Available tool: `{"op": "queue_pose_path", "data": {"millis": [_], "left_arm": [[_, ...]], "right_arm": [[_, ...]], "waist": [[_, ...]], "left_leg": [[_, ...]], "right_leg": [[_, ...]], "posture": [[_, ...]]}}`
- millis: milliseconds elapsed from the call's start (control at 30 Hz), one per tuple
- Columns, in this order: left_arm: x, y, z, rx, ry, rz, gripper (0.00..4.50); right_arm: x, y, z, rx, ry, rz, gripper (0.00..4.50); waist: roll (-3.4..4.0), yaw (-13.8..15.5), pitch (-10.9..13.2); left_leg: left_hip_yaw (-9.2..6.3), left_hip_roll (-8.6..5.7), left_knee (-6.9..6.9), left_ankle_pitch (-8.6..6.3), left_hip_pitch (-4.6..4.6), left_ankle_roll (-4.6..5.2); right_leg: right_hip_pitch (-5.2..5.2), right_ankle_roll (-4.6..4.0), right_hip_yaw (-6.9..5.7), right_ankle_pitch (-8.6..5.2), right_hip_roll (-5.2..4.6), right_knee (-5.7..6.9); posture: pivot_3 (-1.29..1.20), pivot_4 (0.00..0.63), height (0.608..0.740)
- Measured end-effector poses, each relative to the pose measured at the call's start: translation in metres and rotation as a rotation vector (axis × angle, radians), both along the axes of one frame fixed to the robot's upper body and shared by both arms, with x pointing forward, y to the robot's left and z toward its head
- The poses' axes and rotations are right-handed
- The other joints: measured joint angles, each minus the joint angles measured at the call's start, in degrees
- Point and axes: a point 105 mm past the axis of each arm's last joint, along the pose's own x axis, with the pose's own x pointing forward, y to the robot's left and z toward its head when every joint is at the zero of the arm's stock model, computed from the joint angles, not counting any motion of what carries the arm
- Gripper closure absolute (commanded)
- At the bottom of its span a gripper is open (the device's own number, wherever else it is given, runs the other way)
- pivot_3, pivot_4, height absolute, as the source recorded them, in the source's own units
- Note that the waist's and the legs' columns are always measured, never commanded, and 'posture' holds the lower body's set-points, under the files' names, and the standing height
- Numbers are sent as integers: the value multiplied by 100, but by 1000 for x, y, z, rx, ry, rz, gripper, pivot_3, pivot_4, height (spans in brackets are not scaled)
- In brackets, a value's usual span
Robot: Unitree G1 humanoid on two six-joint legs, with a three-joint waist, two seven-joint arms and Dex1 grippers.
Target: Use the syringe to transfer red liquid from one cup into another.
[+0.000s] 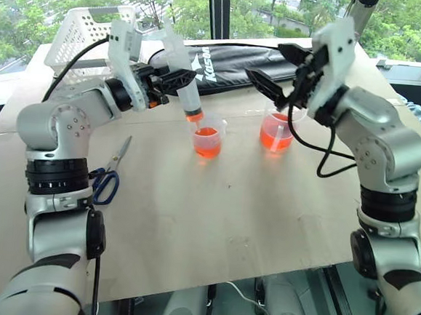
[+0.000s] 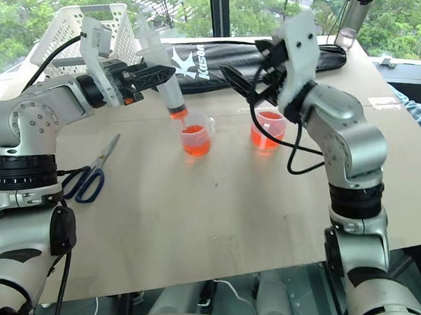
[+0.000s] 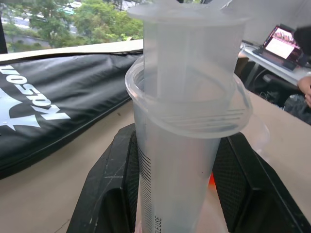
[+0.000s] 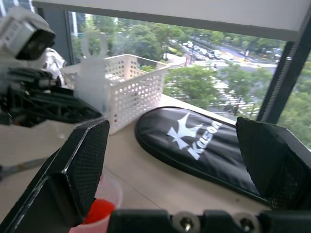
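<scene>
Left eye view: syringe (image 1: 186,90) tip over smaller cup (image 1: 208,137) rim.

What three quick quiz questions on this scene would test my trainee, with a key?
1. True or false: the left tool is shut on the syringe.
2. Over which cup does the syringe's tip hang? A) the small cup B) the beaker C) neither
3. Fill in: the right tool stands ____ above the beaker.

Key
1. True: its black fingers clamp the barrel from both sides.
2. A: the reddish tip sits just over the small cup's rim. Both cups hold red liquid.
3. Open, holding nothing.
</scene>
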Motion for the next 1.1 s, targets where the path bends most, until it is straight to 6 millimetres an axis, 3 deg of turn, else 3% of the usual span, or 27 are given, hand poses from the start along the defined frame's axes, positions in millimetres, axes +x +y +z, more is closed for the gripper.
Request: {"op": "queue_pose_path", "data": {"millis": [100,133,267,400,567,800,1100], "left_arm": [[0,-3,-1,42,-41,-17,2993],[0,-5,-1,53,-50,-23,2993],[0,-7,-3,83,-88,-29,2993],[-2,-9,-4,99,-109,-37,2993],[-4,-11,-4,136,-139,-42,2993],[-7,-17,-4,178,-179,-38,2993],[-8,-18,-7,199,-200,-31,2993]], "right_arm": [[-2,22,15,33,22,71,842],[-2,27,19,38,25,84,1308],[1,48,26,15,34,98,1308],[3,62,15,-29,58,111,1308],[9,63,8,-48,74,99,1308],[-3,83,17,-16,79,155,1308],[-1,87,17,9,95,111,1308]], "waist": [[0,0,0],[0,-1,0],[-1,-2,0],[-1,-5,-1],[-1,-7,-1],[-1,-99,-1],[-1,-105,-1]], "left_leg": [[1,-2,0,0,-2,0],[1,-2,0,0,-2,0],[-1,-2,-2,0,-3,0],[0,-3,-2,0,-5,0],[-1,-3,-3,0,-5,0],[-3,-2,-9,0,-5,0],[-3,-3,-9,0,-4,0]], "right_leg": [[0,0,0,0,-1,1],[0,0,0,0,-1,1],[0,0,-2,0,-1,1],[0,0,-2,0,-1,3],[0,0,-3,0,-1,2],[-2,1,-2,0,-1,7],[-2,1,-3,0,-1,4]], "posture": [[0,150,724],[0,150,724],[0,150,724],[0,150,724],[0,150,724],[0,150,724],[0,150,724]]}}
